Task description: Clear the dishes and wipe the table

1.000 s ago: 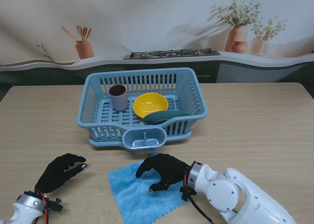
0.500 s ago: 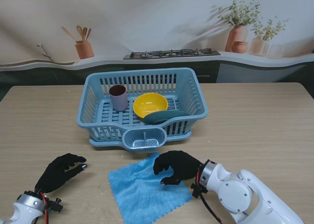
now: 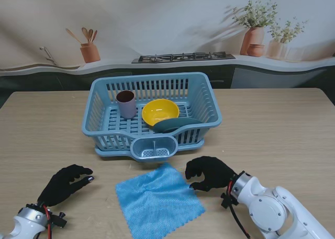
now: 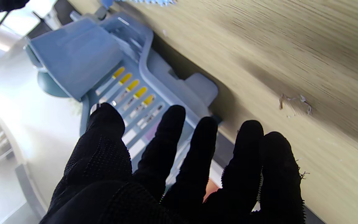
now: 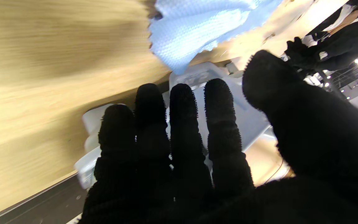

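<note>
Stand view cuts off both arms; left hand (image 3: 65, 182) and right hand (image 3: 209, 172) spread, empty, beside cloth (image 3: 158, 200)

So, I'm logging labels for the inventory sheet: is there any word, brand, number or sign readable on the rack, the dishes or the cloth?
None: no readable text in any view.
Dish rack: plain blue plastic, no marking visible.
Cup, yellow bowl: unmarked.
Blue cloth: plain weave, no tag visible.
Wrist views: too blurred to show any lettering.
</note>
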Controlling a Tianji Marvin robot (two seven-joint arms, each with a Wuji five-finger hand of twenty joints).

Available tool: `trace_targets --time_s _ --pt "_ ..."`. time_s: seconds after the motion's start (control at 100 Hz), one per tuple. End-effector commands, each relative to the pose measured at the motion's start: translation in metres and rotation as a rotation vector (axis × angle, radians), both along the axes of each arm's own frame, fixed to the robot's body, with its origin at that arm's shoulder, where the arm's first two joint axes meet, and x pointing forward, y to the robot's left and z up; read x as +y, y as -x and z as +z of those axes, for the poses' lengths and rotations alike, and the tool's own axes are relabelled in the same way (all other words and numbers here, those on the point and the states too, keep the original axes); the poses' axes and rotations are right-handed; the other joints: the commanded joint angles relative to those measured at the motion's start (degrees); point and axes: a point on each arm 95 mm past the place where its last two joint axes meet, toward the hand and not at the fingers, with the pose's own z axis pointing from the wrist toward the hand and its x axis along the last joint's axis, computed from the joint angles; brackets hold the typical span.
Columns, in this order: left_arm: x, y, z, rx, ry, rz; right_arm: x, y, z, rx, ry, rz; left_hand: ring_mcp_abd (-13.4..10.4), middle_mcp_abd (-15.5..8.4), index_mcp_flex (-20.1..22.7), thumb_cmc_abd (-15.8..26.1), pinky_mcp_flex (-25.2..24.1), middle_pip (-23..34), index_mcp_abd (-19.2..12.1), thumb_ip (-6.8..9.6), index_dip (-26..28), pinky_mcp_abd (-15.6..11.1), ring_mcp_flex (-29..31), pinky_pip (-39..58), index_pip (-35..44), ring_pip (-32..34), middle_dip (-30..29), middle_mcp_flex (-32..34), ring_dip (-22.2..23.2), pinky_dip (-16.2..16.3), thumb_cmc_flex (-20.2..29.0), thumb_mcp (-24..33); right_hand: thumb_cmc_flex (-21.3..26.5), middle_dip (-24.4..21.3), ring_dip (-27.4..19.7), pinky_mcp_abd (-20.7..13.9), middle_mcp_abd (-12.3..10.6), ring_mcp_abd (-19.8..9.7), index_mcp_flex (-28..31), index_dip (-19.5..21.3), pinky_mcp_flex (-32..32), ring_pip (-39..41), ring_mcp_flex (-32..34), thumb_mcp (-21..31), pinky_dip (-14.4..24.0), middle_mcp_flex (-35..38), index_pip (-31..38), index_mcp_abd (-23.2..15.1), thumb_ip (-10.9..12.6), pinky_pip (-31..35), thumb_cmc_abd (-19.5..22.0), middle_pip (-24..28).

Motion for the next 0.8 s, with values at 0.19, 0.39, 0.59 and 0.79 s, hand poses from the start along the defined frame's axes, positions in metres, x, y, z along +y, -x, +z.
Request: trace_targets --time_s 0.19,0.39,0.59,0.79 --pt "-0.005 -0.002 0.005 0.02 -0.004 -0.029 -0.023 0.0 0.0 -0.034 0.023 -0.055 -0.2 -0.9 -0.5 2.8 -0.4 -0.6 -0.7 1.39 0.1 -1.0 -0.3 -0.8 0.0 -0.4 -1.4 -0.3 -0.4 -0.9 2.5 -1.9 1.0 0.1 0.5 0.1 0.6 1.3 0.3 -1.6 0.3 1.6 0.7 -0.7 1.1 0.5 -0.3 0.6 -1.6 1.9 1.4 0.9" --pt "-0.007 -0.003 0.009 0.041 -0.027 -0.042 -0.041 -0.004 0.003 -0.074 0.044 -0.097 -0.4 -1.2 -0.6 2.8 -0.4 -0.8 -0.7 1.41 0.1 -1.0 -0.5 -0.8 0.0 -0.5 -1.5 -0.4 -0.5 -1.0 2.5 -2.0 1.0 -1.3 -1.0 2.0 0.7 1.7 1.7 -2.7 0.0 -1.6 1.0 -0.3 -0.4 1.1 -3.1 1.6 -1.0 -0.6 1.5 -1.4" --pt "-0.01 -0.008 0.011 0.097 -0.055 -0.061 -0.061 -0.008 0.006 -0.119 0.069 -0.153 -0.4 -1.2 -0.8 3.0 -0.5 -1.0 -0.8 1.42 0.0 -1.0 -0.9 -1.1 -0.1 -0.9 -1.6 -0.9 -0.7 -1.1 2.6 -2.1 1.1 -2.5 -2.1 3.3 1.0 2.0 3.2 -3.3 0.0 -3.8 1.5 -0.3 -1.7 2.0 -5.4 2.3 -0.7 -2.3 1.6 -3.5" --pt "-0.015 -0.013 0.013 0.137 -0.094 -0.085 -0.075 -0.013 0.004 -0.144 0.106 -0.18 -0.5 -1.1 -0.8 2.9 -0.7 -1.0 -0.7 1.46 0.0 -1.2 -1.1 -1.7 -0.1 -1.0 -1.6 -1.0 -0.7 -1.4 2.8 -2.2 1.2 -2.7 -2.4 3.4 1.1 2.3 3.7 -3.2 0.3 -4.3 1.8 -0.4 -2.0 2.5 -6.0 2.5 -0.7 -2.4 1.7 -4.0"
